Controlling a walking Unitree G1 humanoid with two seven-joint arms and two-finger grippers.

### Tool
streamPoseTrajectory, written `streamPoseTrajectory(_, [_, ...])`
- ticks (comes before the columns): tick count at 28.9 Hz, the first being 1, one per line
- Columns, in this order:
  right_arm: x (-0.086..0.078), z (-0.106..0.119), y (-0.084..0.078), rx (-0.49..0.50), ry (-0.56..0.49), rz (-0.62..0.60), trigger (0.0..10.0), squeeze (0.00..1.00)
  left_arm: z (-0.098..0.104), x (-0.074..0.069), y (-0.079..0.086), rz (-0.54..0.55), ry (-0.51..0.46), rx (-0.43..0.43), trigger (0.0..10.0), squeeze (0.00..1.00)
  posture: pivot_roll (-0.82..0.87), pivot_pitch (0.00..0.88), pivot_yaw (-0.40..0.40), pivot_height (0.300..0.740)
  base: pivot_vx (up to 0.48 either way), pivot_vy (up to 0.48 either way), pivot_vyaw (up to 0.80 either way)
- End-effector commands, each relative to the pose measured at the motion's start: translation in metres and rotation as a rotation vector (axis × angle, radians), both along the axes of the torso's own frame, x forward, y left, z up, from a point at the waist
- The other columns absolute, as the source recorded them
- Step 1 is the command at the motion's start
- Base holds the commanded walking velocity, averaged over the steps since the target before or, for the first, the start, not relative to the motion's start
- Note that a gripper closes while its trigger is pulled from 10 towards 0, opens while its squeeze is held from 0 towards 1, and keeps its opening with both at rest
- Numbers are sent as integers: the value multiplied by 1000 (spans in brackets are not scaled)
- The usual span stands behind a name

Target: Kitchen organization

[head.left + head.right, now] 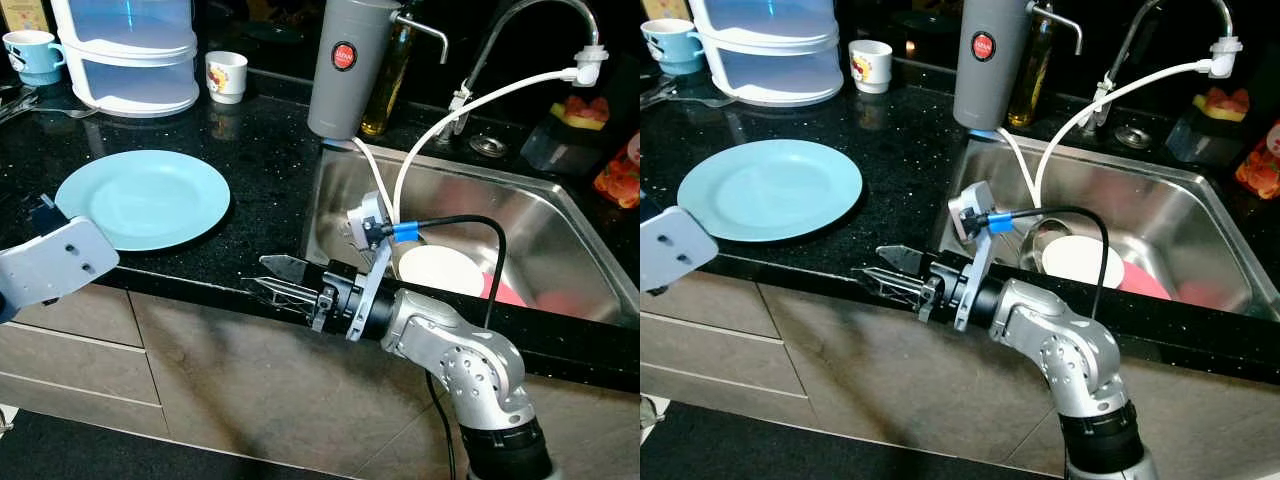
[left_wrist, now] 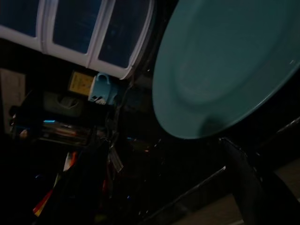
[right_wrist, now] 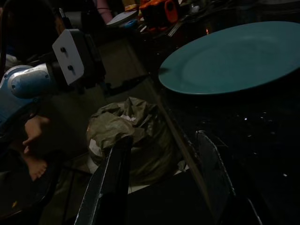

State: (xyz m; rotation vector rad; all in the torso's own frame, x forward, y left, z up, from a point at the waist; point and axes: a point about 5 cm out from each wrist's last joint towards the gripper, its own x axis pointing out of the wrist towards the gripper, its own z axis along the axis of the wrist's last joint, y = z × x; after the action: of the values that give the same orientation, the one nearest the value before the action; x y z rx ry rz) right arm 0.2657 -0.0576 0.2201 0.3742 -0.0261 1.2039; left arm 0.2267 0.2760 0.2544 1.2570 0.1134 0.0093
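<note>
Counter: you see a black speckled worktop (image 1: 250,170) filling the view from 9 to 12 o'clock.
Sink: your steel basin (image 1: 560,230) sits at 2 o'clock.
Cabinets: grey-brown fronts (image 1: 200,360) below, at 6 o'clock.
Floor: dark, at 7 o'clock.

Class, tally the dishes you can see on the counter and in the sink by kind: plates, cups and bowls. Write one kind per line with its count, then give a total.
Plates: 2, a light blue plate on the counter and a pink plate in the sink
Cups: 2, a blue cup and a white cup
Bowls: 1, a white bowl in the sink
Total: 5
</note>
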Motion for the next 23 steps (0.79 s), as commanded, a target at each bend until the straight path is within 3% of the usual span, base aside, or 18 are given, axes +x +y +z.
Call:
streamPoseTrajectory(1, [2,-1,-3,-21,6,-30,10000,0,-12,2,-2,-15,43,-8,10000,0,153,10,-139,740,0,0,0])
streamPoseTrajectory(11, [3,1,-3,-46,-2,-53,10000,0,-30,5,-7,-53,146,-71,10000,0,134,23,-137,740,0,0,0])
streamPoseTrajectory(23, [5,1,-2,-51,3,-78,10000,0,-26,11,-4,-47,99,-69,10000,0,123,36,-136,740,0,0,0])
